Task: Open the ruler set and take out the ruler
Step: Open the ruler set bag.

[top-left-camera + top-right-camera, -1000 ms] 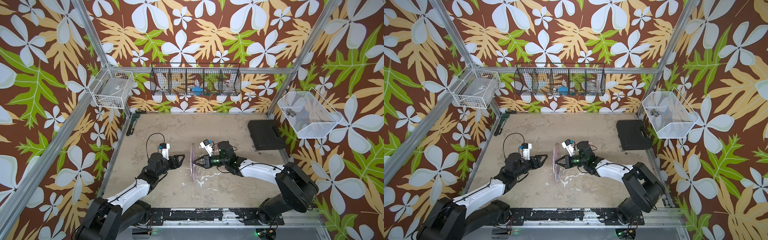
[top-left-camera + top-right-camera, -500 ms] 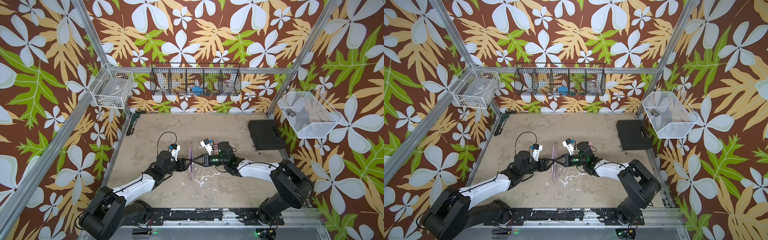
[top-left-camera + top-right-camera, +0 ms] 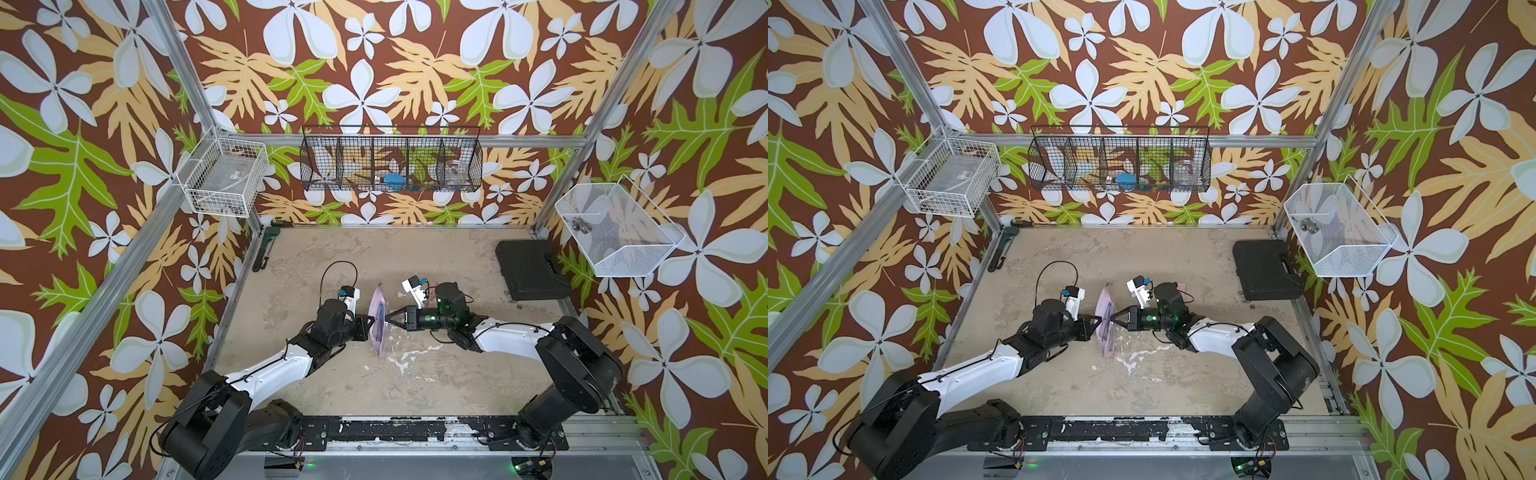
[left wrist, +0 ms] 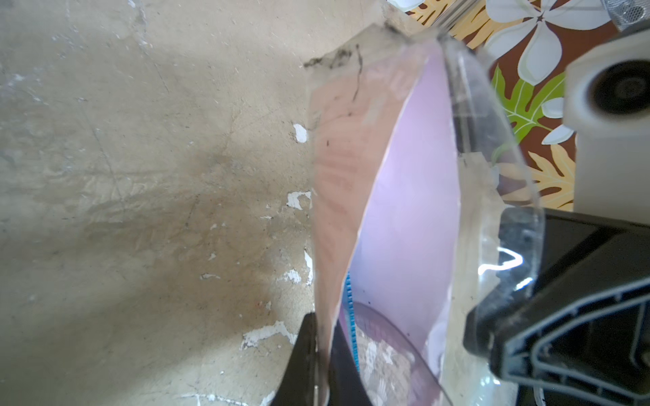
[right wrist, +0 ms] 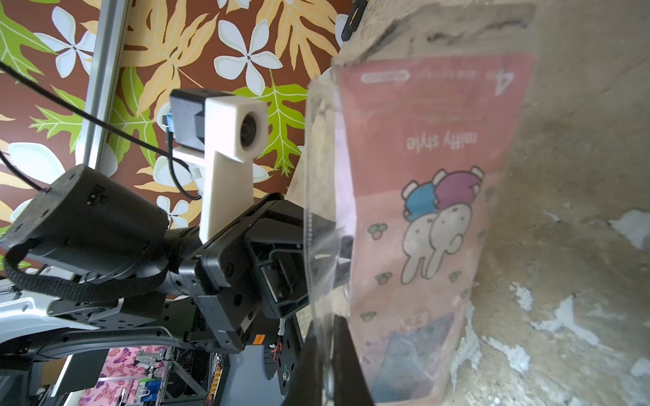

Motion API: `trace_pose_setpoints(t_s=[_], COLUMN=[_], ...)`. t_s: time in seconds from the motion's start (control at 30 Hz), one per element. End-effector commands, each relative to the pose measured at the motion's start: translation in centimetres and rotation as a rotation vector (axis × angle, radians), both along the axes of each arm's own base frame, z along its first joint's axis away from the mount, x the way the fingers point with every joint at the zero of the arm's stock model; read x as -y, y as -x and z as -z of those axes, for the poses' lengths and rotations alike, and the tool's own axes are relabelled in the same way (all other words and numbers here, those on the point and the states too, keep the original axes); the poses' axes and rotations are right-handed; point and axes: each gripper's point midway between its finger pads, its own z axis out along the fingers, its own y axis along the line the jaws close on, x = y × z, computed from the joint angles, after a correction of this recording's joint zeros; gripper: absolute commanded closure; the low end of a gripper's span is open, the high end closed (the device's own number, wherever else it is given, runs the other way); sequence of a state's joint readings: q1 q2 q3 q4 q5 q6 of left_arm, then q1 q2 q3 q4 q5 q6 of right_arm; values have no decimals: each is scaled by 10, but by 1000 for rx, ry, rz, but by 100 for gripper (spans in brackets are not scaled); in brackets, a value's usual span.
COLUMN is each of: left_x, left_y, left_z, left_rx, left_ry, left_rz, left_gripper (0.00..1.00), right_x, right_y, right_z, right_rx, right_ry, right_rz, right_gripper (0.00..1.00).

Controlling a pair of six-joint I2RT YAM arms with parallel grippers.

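A: What do both top views show?
B: The ruler set [image 3: 379, 324] stands upright mid-way across the counter [image 3: 415, 257], between the left gripper [image 3: 371, 323] and the right gripper [image 3: 387, 320].
A: Left wrist?
B: The left gripper [image 4: 323, 358] is closed, pinching its pink wall.
A: Right wrist?
B: The right gripper [image 5: 329, 365] is closed on the clear wall.

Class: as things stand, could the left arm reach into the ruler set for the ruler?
Probably not yet. The left gripper is shut on one wall of the ruler set, the right gripper on the opposite wall, so its jaws are not free to reach inside.
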State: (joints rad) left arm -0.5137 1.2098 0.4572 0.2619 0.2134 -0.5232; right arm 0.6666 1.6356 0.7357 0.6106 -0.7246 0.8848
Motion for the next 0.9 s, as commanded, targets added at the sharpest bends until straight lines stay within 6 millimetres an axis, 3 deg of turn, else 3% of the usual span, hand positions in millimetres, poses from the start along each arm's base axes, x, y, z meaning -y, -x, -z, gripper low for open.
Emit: trace_pose_setpoints(t_s=[0.0, 0.13, 0.3, 0.4, 0.57, 0.67, 0.87], left_x=[-10, -23, -20, -18, -13, -9, -7], left_y=[-5, -12, -11, -9, -6, -7, -11], left_z=[1, -12, -20, -12, 20, 26, 27], left_rx=[14, 49, 62, 42, -32, -40, -29], left_ry=[-67, -132, -128, -131, -177, -187, -198], left_rz=[-36, -90, -69, -59, -27, -26, -34], left_gripper=[100, 100, 100, 100, 100, 100, 100], right_x=[-2, -6, -10, -12, -10, -4, 4], right_y=[-6, -12, -24, -29, -35, -38, -40], right_z=[6, 24, 39, 47, 69, 79, 69], right_rx=[28, 4, 18, 21, 29, 40, 86], right_ry=[26, 67, 132, 162, 265, 320, 359], right_rz=[-1, 3, 32, 40, 63, 81, 81], right_gripper=[100, 100, 100, 100, 100, 100, 97])
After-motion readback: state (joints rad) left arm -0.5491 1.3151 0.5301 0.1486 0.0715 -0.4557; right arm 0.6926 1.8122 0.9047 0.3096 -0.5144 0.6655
